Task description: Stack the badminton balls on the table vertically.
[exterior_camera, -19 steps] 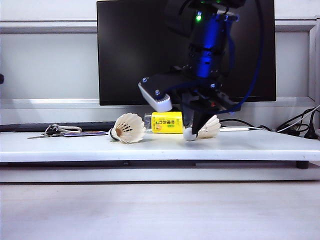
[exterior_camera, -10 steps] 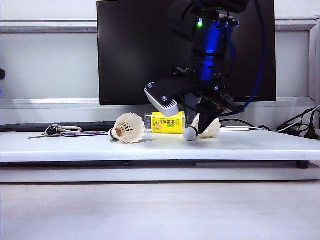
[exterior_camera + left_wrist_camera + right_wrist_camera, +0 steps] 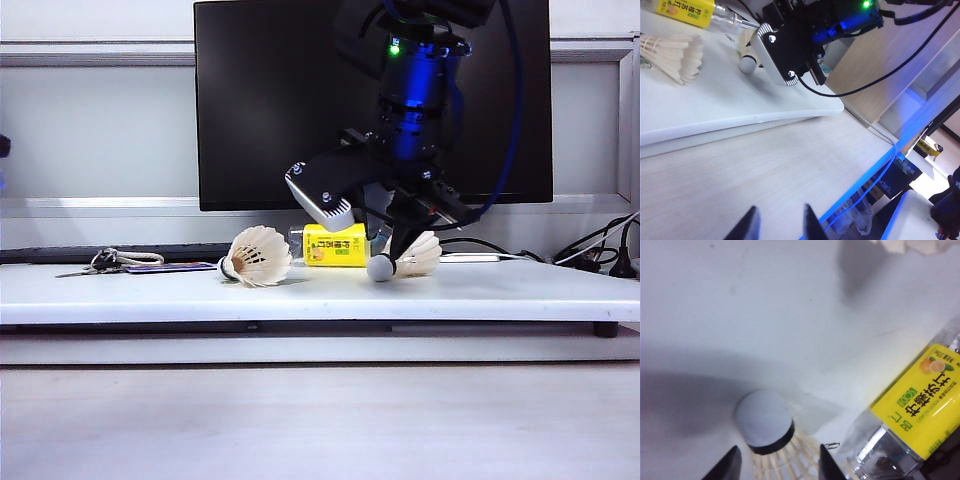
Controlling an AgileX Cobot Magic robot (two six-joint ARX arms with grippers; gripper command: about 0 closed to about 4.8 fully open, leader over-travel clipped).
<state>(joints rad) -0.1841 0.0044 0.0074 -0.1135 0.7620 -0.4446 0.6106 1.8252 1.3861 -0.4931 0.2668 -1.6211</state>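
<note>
Two cream feather badminton balls lie on their sides on the white table (image 3: pixel 500 295). One (image 3: pixel 258 256) rests left of centre, apart from both grippers; it also shows in the left wrist view (image 3: pixel 672 55) and at the edge of the right wrist view (image 3: pixel 912 245). The other badminton ball (image 3: pixel 412 256) lies under my right gripper (image 3: pixel 393 250), cork tip (image 3: pixel 764 420) pointing away from the jaws. My right gripper (image 3: pixel 776 465) is open and straddles its skirt, with a gap on one side. My left gripper (image 3: pixel 780 227) hangs open and empty a little above the level of the table top.
A yellow-labelled bottle (image 3: pixel 335 245) lies just behind the two balls, close to the right gripper (image 3: pixel 912 405). Keys (image 3: pixel 105 262) sit at the table's left end. A black monitor (image 3: pixel 260 100) stands behind. Cables (image 3: pixel 600 255) trail at the right.
My right gripper's jaws have spread wider, and the hand has lifted a little and rolled. The ball under it stays lying on the table. The left ball has not moved.
</note>
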